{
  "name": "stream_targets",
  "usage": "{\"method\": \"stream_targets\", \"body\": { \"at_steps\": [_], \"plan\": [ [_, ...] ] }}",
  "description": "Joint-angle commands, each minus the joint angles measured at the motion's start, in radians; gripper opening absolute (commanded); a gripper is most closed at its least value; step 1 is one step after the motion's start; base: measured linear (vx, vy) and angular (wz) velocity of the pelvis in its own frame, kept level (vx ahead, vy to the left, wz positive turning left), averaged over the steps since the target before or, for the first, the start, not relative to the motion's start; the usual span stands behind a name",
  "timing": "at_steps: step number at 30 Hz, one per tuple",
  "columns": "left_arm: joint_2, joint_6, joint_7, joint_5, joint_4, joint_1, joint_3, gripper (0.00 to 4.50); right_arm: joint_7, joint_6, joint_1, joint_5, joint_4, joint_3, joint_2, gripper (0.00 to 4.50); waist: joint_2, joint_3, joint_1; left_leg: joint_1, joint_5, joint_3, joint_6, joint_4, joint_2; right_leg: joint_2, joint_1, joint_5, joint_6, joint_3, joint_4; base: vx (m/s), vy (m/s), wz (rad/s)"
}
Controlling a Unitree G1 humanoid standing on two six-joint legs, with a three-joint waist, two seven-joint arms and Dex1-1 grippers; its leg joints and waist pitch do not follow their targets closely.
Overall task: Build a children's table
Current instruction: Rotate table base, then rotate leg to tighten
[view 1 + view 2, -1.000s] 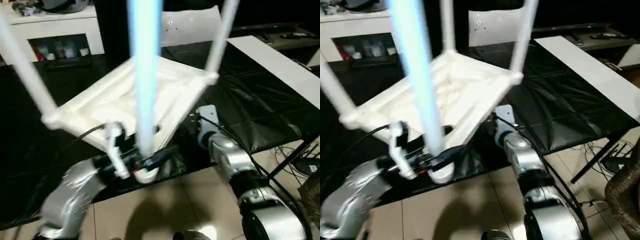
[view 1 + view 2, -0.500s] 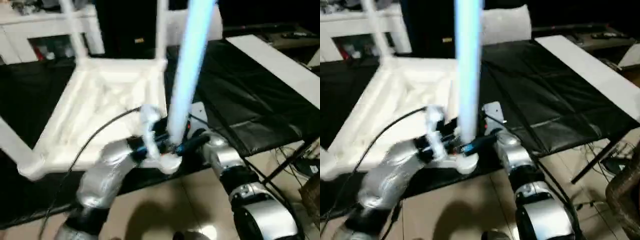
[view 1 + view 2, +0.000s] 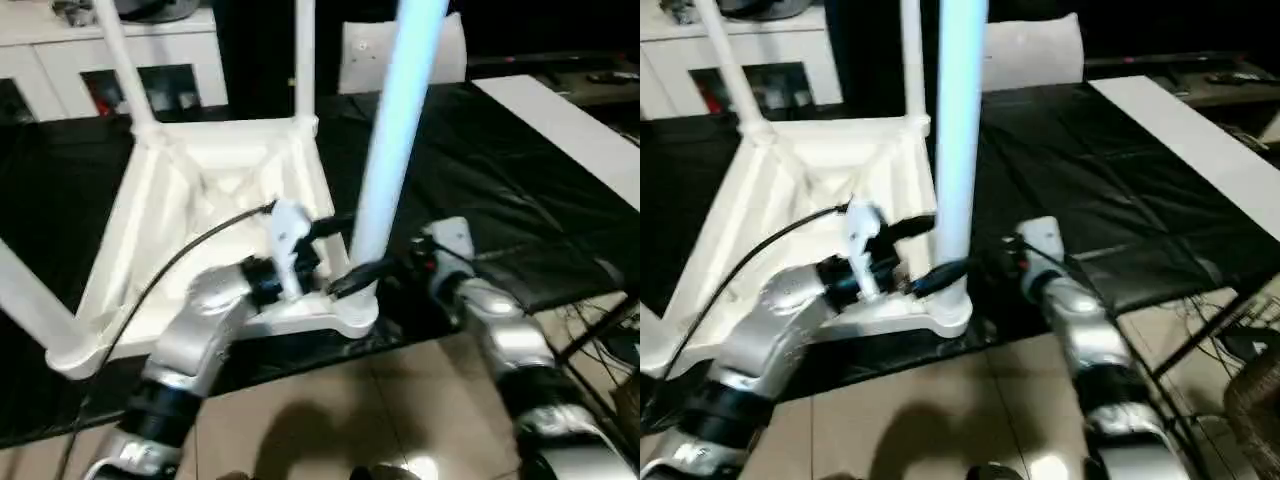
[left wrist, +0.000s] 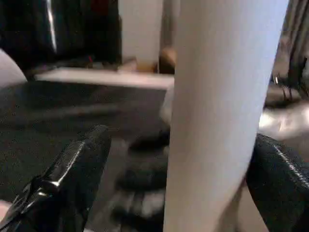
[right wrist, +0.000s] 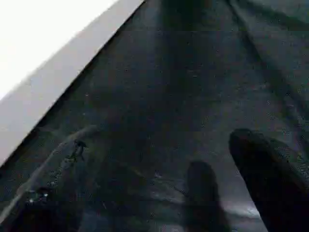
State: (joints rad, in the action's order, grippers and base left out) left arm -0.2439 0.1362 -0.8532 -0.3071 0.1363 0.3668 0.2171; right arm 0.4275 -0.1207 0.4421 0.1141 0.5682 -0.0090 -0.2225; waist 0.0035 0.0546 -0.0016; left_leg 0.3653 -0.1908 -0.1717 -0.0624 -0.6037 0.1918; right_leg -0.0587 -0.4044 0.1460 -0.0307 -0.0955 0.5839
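The children's table (image 3: 215,190) lies upside down on the black mat, its ribbed underside facing up and its white legs standing in the corner sockets. The nearest leg (image 3: 395,130) rises from the front right corner. My left gripper (image 3: 350,255) is open around the base of this leg. In the left wrist view the leg (image 4: 217,116) stands between the black fingers (image 4: 72,179), with a gap on one side. My right gripper (image 3: 405,265) hovers open just right of that corner, over the mat, with one black finger (image 5: 265,174) showing and nothing held.
A white cabinet (image 3: 60,60) stands at the back left and a white panel (image 3: 370,50) behind the table. A flat white board (image 3: 570,130) lies along the mat's right side. The mat's front edge drops to a tiled floor (image 3: 400,420), with cables at the right.
The upside-down table has swung round and come down from a tilt to lie flatter on the mat. My left gripper stayed at the near leg's base. My right gripper stayed beside that corner.
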Motion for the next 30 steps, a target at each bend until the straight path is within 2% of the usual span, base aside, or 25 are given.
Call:
{"method": "stream_targets", "body": {
  "at_steps": [1,2,3,5,6,9,10,13,15,16,19,21,22,23,24,26,28,30],
  "plan": [
    [-0.055,0.017,-0.056,0.025,0.013,-0.015,0.011,4.18,0.049,-0.038,-0.034,0.028,-0.129,-0.003,-0.032,4.50,-0.002,-0.066,0.006,-0.003,-0.225,0.010,0.047,0.068,0.033,-0.076,0.060,0.399,-0.125,0.052,-0.077,0.000,0.000,0.00],
    [-0.091,0.018,-0.089,0.038,0.024,-0.018,0.023,4.10,0.093,-0.062,-0.072,0.049,-0.211,0.003,-0.062,4.50,0.000,-0.065,0.008,-0.009,-0.238,0.008,0.047,0.067,0.031,-0.072,0.055,0.436,-0.105,0.051,-0.085,0.000,0.000,0.00],
    [-0.103,0.018,-0.102,0.043,0.028,-0.018,0.028,4.05,0.115,-0.073,-0.088,0.058,-0.243,0.007,-0.074,4.50,-0.002,-0.065,0.009,-0.011,-0.244,0.009,0.048,0.067,0.031,-0.073,0.053,0.457,-0.094,0.052,-0.085,0.000,0.000,0.00],
    [-0.133,0.025,-0.136,0.053,0.039,-0.014,0.042,3.75,0.167,-0.096,-0.129,0.083,-0.328,0.024,-0.111,4.50,0.004,-0.061,0.012,-0.016,-0.263,0.010,0.045,0.069,0.030,-0.071,0.049,0.486,-0.085,0.049,-0.092,0.000,0.000,0.00],
    [-0.151,0.027,-0.154,0.065,0.053,-0.006,0.054,3.66,0.213,-0.141,-0.161,0.107,-0.395,0.039,-0.145,4.50,0.003,-0.061,0.013,-0.015,-0.274,0.013,0.045,0.073,0.033,-0.070,0.051,0.486,-0.080,0.049,-0.092,0.000,0.000,0.00],
    [-0.160,0.023,-0.166,0.075,0.065,0.001,0.062,3.56,0.249,-0.172,-0.183,0.118,-0.439,0.051,-0.171,4.50,0.004,-0.063,0.015,-0.018,-0.281,0.014,0.042,0.074,0.035,-0.074,0.050,0.468,-0.100,0.048,-0.091,0.000,0.000,0.00],
    [-0.171,0.002,-0.174,0.108,0.105,0.025,0.079,3.30,0.339,-0.178,-0.232,0.139,-0.515,0.077,-0.230,4.50,0.005,-0.063,0.018,-0.019,-0.284,0.013,0.045,0.072,0.034,-0.072,0.050,0.473,-0.092,0.048,-0.095,0.000,0.000,0.00],
    [-0.185,0.004,-0.188,0.138,0.144,0.057,0.100,3.18,0.416,-0.216,-0.298,0.177,-0.622,0.083,-0.290,4.50,0.000,-0.062,0.032,-0.016,-0.270,0.012,0.058,0.072,0.032,-0.075,0.054,0.492,-0.066,0.050,-0.098,0.000,0.000,0.00],
    [-0.195,0.014,-0.208,0.148,0.159,0.072,0.112,3.10,0.443,-0.247,-0.332,0.202,-0.681,0.084,-0.317,4.50,-0.003,-0.061,0.034,-0.013,-0.258,0.012,0.059,0.072,0.029,-0.075,0.055,0.509,-0.060,0.048,-0.102,0.000,0.000,0.00],
    [-0.202,0.022,-0.226,0.155,0.167,0.082,0.123,2.97,0.459,-0.260,-0.352,0.218,-0.710,0.084,-0.332,4.50,0.000,-0.061,0.037,-0.017,-0.261,0.012,0.059,0.071,0.031,-0.077,0.049,0.524,-0.058,0.048,-0.104,0.000,0.000,0.00],
    [-0.203,0.044,-0.247,0.154,0.167,0.093,0.130,2.74,0.469,-0.274,-0.371,0.220,-0.735,0.084,-0.348,4.50,-0.003,-0.060,0.035,-0.014,-0.262,0.014,0.054,0.071,0.030,-0.078,0.050,0.542,-0.055,0.044,-0.106,0.000,0.000,0.00],
    [-0.203,0.082,-0.256,0.156,0.162,0.107,0.142,2.64,0.478,-0.280,-0.383,0.215,-0.750,0.093,-0.367,4.50,-0.002,-0.060,0.037,-0.017,-0.263,0.013,0.052,0.069,0.029,-0.078,0.048,0.554,-0.053,0.043,-0.108,0.000,0.000,0.00],
    [-0.205,0.080,-0.260,0.162,0.162,0.110,0.147,2.39,0.482,-0.282,-0.386,0.216,-0.756,0.095,-0.372,4.50,-0.002,-0.059,0.036,-0.016,-0.265,0.014,0.053,0.069,0.028,-0.078,0.048,0.564,-0.052,0.042,-0.110,0.000,0.000,0.00],
    [-0.206,0.083,-0.261,0.166,0.159,0.113,0.151,2.39,0.483,-0.282,-0.387,0.215,-0.760,0.097,-0.374,4.50,0.004,-0.059,0.037,-0.017,-0.268,0.014,0.052,0.068,0.028,-0.078,0.047,0.566,-0.050,0.041,-0.111,0.000,0.000,0.00],
    [-0.207,0.087,-0.262,0.171,0.157,0.116,0.153,2.33,0.479,-0.287,-0.389,0.212,-0.767,0.096,-0.375,4.50,0.000,-0.059,0.035,-0.016,-0.271,0.015,0.051,0.068,0.028,-0.076,0.047,0.566,-0.047,0.040,-0.112,0.000,0.000,0.00],
    [-0.213,0.095,-0.261,0.186,0.153,0.121,0.162,2.28,0.477,-0.294,-0.389,0.207,-0.772,0.097,-0.379,4.50,0.001,-0.060,0.035,-0.015,-0.273,0.016,0.052,0.069,0.028,-0.076,0.048,0.562,-0.045,0.039,-0.112,0.000,0.000,0.00],
    [-0.227,0.117,-0.264,0.218,0.142,0.126,0.181,1.95,0.471,-0.302,-0.390,0.202,-0.780,0.100,-0.381,4.50,0.001,-0.061,0.034,-0.015,-0.268,0.016,0.053,0.068,0.028,-0.076,0.049,0.554,-0.046,0.039,-0.110,0.000,0.000,0.00],
    [-0.231,0.128,-0.255,0.230,0.138,0.126,0.184,1.84,0.468,-0.305,-0.390,0.202,-0.782,0.103,-0.380,4.50,0.002,-0.061,0.033,-0.016,-0.268,0.016,0.053,0.068,0.029,-0.077,0.048,0.553,-0.048,0.039,-0.111,0.000,0.000,0.00]
  ]
}}
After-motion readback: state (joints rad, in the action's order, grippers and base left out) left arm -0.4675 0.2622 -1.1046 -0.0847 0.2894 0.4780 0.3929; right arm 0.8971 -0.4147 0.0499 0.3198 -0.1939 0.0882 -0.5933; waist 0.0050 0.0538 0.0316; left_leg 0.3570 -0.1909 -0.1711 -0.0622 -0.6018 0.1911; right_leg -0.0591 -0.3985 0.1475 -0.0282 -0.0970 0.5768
